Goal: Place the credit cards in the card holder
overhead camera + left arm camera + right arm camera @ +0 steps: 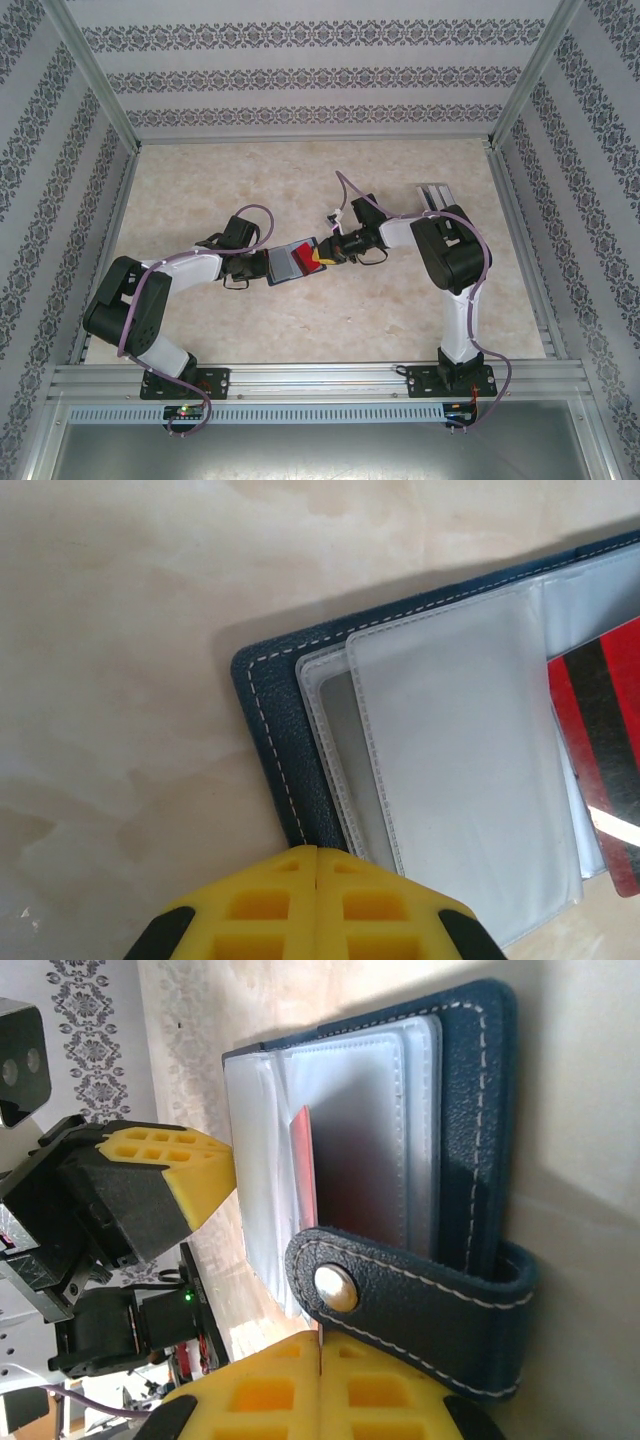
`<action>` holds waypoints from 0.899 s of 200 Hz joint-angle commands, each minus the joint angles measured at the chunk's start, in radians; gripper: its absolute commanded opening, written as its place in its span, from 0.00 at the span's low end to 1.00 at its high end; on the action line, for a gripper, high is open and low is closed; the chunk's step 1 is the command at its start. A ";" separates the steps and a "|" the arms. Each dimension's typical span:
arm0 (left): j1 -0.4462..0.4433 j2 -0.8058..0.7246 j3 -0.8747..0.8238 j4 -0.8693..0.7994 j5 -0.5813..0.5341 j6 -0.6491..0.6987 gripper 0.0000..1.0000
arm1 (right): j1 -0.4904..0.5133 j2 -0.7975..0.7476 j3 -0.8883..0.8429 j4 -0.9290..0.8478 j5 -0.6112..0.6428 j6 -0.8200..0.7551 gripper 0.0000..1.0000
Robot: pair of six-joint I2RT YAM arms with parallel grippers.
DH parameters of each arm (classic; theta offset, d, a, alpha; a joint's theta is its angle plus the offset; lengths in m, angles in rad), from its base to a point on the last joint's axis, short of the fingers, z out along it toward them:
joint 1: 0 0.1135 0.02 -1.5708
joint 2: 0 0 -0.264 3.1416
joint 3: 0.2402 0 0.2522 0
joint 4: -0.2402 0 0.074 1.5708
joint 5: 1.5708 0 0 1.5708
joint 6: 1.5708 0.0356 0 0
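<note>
Left end effector (262, 266), from the top view, was clenched on the near edge of the open card holder (285, 264), which stretched away from its fingertips toward the right end effector (326, 256). That one met it head-on, clamped on a red card (310, 250).

On the left wrist view, the left end effector (318, 905) pinched the navy cover (268, 720). The clear sleeves (460, 770) fanned ahead and to the right, and the red card (600, 730) lay across their far right side.

On the right wrist view, the right end effector (320, 1380) gripped the red card (304, 1160) edge-on. Its long axis ran straight ahead into the sleeves, just left of the snap flap (420, 1300). The right arm looked placed to push it along that axis while the left braced the holder against the tabletop (120, 630).
</note>
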 commanded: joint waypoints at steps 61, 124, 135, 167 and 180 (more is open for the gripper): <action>0.004 0.033 0.013 -0.061 -0.033 0.020 0.04 | 0.042 0.026 0.079 -0.069 -0.019 -0.062 0.00; 0.005 0.042 0.015 -0.060 -0.028 0.024 0.04 | 0.043 0.071 0.154 -0.173 -0.046 -0.133 0.00; 0.005 0.043 0.012 -0.054 -0.024 0.024 0.04 | 0.045 0.086 0.171 -0.189 -0.052 -0.149 0.00; 0.007 0.040 0.012 -0.059 -0.023 0.027 0.04 | 0.057 0.107 0.190 -0.176 -0.036 -0.127 0.00; 0.007 0.038 0.007 -0.054 -0.019 0.026 0.04 | 0.066 0.102 0.195 -0.171 -0.018 -0.123 0.00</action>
